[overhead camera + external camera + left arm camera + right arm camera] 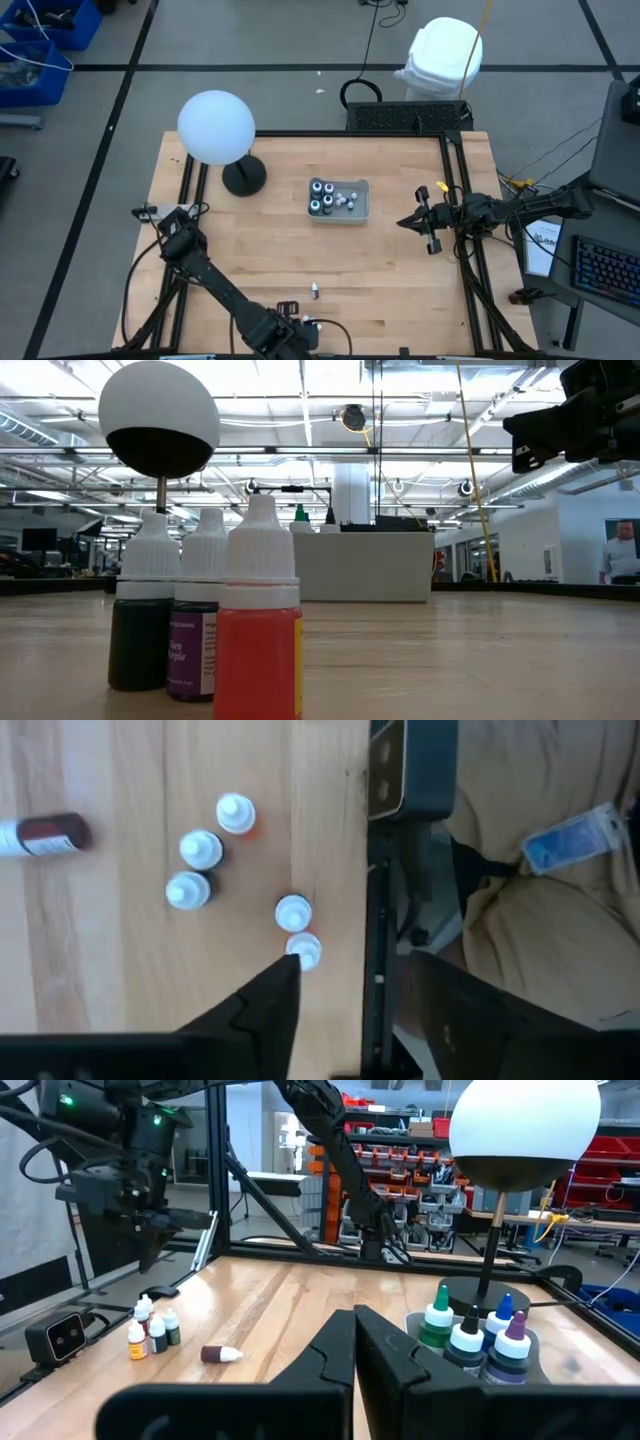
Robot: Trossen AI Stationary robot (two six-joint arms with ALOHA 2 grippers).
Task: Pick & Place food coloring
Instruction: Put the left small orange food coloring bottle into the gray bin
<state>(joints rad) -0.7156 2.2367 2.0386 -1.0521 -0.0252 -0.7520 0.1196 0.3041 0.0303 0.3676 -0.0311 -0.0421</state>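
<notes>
The food coloring is split in two. A cluster of small white-capped bottles stands near the table's near edge, and two more stand right by the edge. One bottle lies on its side. Up close in the low view are a dark bottle, a purple one and an orange one. More bottles stand in the grey tray. My left gripper hangs open above the edge bottles, clear of them. My right gripper is shut and waits at the table's right side.
A lamp with a white globe on a black base stands at the far left of the table. Black frame rails run along the table's sides. Bare wood lies between the tray and the near-edge bottles. A person's tan clothing shows beyond the near edge.
</notes>
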